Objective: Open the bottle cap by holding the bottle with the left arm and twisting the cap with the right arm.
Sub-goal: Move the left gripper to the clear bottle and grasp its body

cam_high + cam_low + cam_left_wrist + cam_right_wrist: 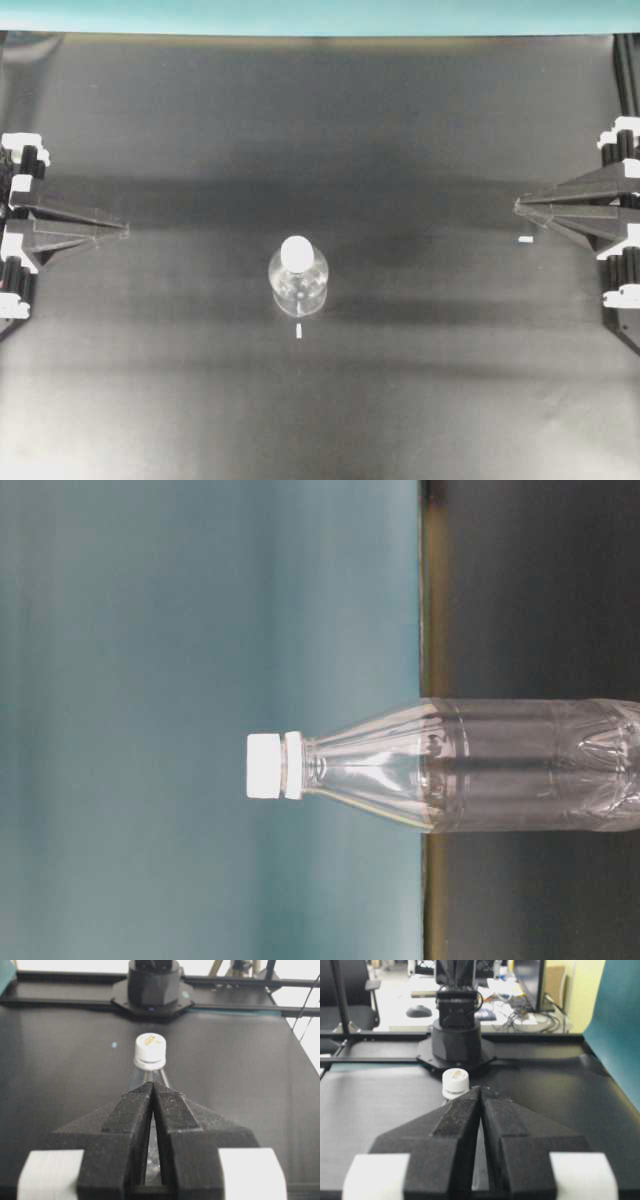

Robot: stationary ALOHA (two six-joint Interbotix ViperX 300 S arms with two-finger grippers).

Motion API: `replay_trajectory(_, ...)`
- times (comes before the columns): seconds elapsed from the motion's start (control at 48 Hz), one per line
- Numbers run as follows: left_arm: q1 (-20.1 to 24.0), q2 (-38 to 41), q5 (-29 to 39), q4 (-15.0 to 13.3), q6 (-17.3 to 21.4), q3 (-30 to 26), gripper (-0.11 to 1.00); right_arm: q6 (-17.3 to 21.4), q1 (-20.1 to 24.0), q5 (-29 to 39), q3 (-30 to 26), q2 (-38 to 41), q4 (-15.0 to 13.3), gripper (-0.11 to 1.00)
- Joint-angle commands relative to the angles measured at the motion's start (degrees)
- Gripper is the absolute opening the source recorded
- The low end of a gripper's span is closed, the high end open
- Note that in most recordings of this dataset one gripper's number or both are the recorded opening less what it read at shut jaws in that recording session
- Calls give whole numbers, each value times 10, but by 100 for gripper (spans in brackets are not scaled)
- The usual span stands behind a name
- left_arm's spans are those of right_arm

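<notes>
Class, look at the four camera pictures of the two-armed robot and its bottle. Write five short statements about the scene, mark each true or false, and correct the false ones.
1. The bottle stands upright on the black table. True.
2. The bottle cap is off and lying on the table. False: the white cap sits on the bottle's neck.
3. The left pincer grips the bottle. False: it is shut on nothing, well away at the table's left side.
4. The right pincer is shut and away from the bottle. True.
5. A white tape mark lies near the bottle's base. True.
</notes>
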Motion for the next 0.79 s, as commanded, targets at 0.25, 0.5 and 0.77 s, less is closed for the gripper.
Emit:
replay_trajectory(0.25,17,151,-10,25,7,-131,9,24,-10,69,-33,40,4,-1)
replay_trajectory(0.5,21,236,-43,25,6,-170,26,25,-10,89,-44,62,4,-1)
replay_trajectory(0.77,16,346,-228,25,-5,-181,96,28,-10,106,-44,58,5,-1)
